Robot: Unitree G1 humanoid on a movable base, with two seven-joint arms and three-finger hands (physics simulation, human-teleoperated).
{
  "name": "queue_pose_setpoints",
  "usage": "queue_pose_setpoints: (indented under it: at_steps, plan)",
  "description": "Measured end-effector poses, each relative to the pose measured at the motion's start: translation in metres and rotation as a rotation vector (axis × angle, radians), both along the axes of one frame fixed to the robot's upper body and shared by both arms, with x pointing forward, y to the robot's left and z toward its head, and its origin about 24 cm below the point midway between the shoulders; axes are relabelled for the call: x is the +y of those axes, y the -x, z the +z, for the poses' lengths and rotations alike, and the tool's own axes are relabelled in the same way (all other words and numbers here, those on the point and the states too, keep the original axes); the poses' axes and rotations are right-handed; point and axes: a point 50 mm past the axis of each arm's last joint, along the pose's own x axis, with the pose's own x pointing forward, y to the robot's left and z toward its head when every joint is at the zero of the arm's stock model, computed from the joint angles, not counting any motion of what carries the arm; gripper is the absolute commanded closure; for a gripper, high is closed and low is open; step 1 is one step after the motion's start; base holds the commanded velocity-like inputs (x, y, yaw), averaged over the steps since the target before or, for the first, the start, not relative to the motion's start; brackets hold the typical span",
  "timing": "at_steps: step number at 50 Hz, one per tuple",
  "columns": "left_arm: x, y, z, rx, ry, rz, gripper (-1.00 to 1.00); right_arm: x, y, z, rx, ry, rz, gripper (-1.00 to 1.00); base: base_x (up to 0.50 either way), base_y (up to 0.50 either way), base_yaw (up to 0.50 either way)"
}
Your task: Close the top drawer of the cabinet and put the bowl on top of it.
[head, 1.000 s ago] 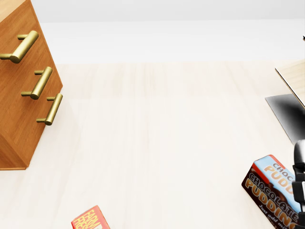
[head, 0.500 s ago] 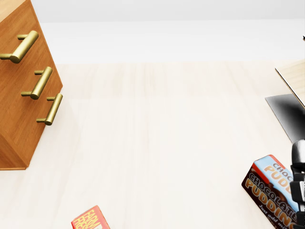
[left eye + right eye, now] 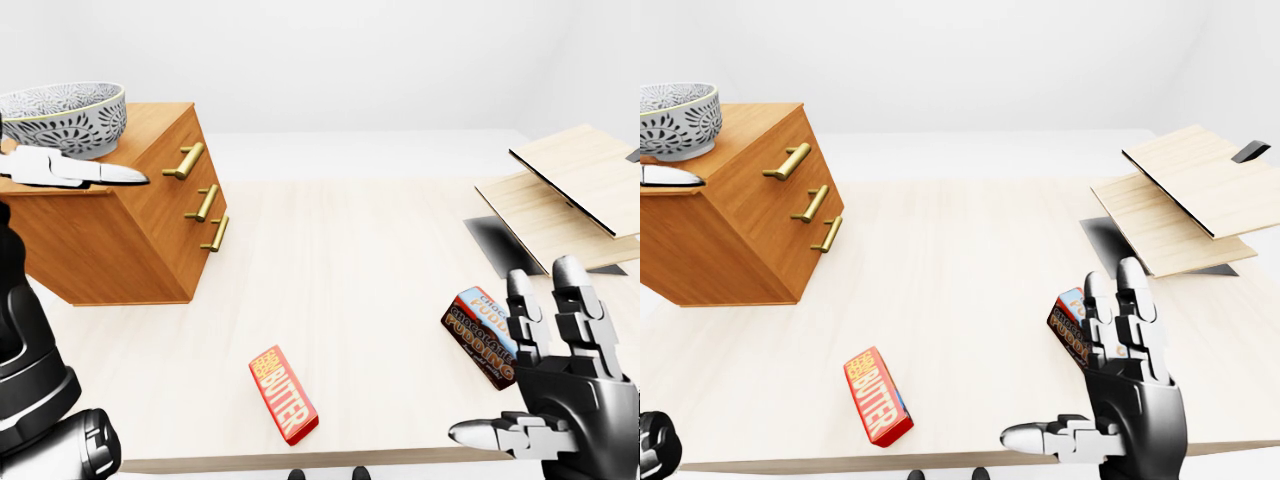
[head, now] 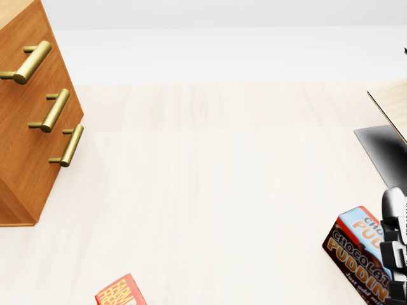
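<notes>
Bowl [image 3: 62, 118] sits upper left on the cabinet [image 3: 120, 240], and the drawers look flush. The left hand [image 3: 70, 172] is just below its rim, fingers stretched flat, not wrapping it. The right hand [image 3: 1130, 395] is spread wide, way off at lower right.

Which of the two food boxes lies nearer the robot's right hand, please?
The brown chocolate pudding box, just beside the right hand; the red butter box lies apart, farther left in the left-eye view.
</notes>
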Motion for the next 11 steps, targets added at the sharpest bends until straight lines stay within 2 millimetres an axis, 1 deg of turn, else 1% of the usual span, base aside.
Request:
queue_pose_setpoints:
  at_steps: [5, 11]
  plan:
    - [-0.018, 0.019, -0.005, -0.06, -0.009, -0.105, -1.0, 0.0, 0.0, -0.001, 0.006, 0.0, 0.002, -1.0, 0.0, 0.0, 0.0]
    - [-0.035, 0.036, -0.019, -0.079, 0.006, -0.21, -1.0, 0.001, -0.001, -0.002, 0.011, -0.001, 0.004, -1.0, 0.0, 0.0, 0.0]
